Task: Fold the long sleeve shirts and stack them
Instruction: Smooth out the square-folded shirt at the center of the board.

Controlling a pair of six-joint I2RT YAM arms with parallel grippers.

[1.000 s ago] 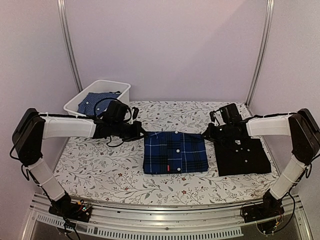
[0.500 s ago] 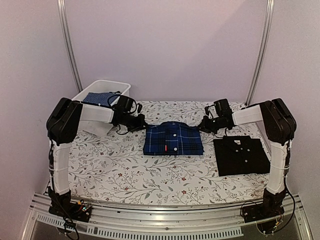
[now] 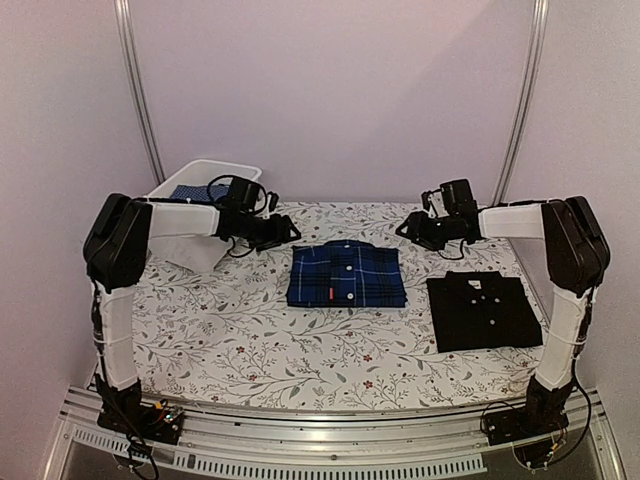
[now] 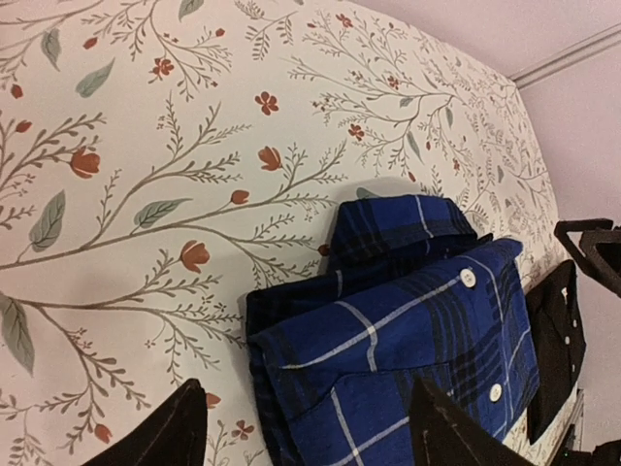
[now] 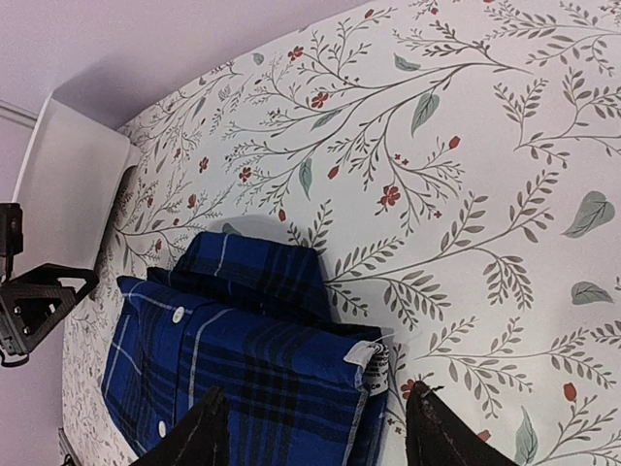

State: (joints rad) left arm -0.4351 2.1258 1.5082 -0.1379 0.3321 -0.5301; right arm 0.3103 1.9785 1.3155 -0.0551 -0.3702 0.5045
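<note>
The navy-and-blue plaid long sleeve shirt [image 3: 346, 275] lies folded into a rectangle at the table's middle, collar toward the back. The plain black one [image 3: 484, 310] lies folded flat to its right. My left gripper [image 3: 291, 234] hovers just off the plaid shirt's far left corner. In the left wrist view its jaws [image 4: 301, 437] stand open above that corner of the plaid cloth [image 4: 408, 340]. My right gripper [image 3: 404, 230] hangs off the far right corner. It is open too [image 5: 315, 432] over the plaid fold [image 5: 252, 359], whose white label shows. Neither gripper holds cloth.
A white bin [image 3: 232, 170] at the back left holds a blue dotted garment [image 3: 192, 193]. The floral tablecloth [image 3: 230, 330] covers the table. Metal posts stand at both back corners, and the walls are close on either side.
The plaid shirt was moved toward the back of the table, still folded. Both grippers have since opened, let go of its far corners, and drawn slightly outward.
</note>
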